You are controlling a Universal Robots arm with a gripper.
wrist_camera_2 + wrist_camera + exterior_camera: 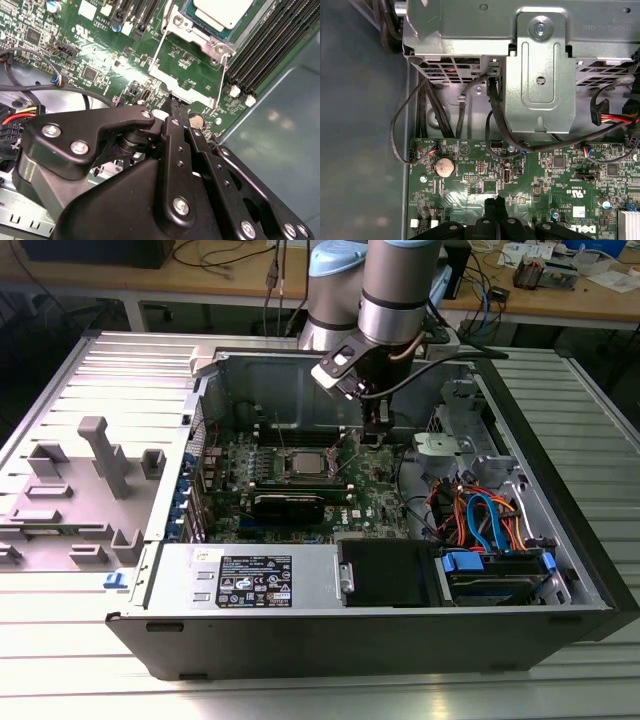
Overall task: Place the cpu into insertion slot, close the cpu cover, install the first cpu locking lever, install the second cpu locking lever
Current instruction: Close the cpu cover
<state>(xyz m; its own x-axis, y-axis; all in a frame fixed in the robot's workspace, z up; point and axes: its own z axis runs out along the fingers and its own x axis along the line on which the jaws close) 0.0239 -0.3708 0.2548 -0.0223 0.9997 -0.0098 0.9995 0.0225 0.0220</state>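
— Listing hazards first for you, then the claw. What do you want flagged?
— Item: small square chip with a dull silver-grey metal top, the cpu (pixel 222 12). Location: lying in the dark square insertion slot with its silvery rim (pixel 216 46), near the middle of the exterior view.
— Item: thin silvery frame plate with a cut-out centre, the cpu cover (pixel 182 85). Condition: open, not down over the chip, just beside the claw.
— Risk?
— Judged: if your tip slips off that thin plate, it may scrape the green motherboard (pixel 485 175) or snag the thin wire locking lever (pixel 221 75). A cover brought down askew could shift the chip in its socket. The long black memory sticks (pixel 270 45) lie near too.
— And the claw?
— Item: black two-finger gripper (pixel 492 202). Condition: fingers drawn together to a narrow point, no gap showing, low over the board by the cover's edge. Whether it pinches that edge, you cannot tell.
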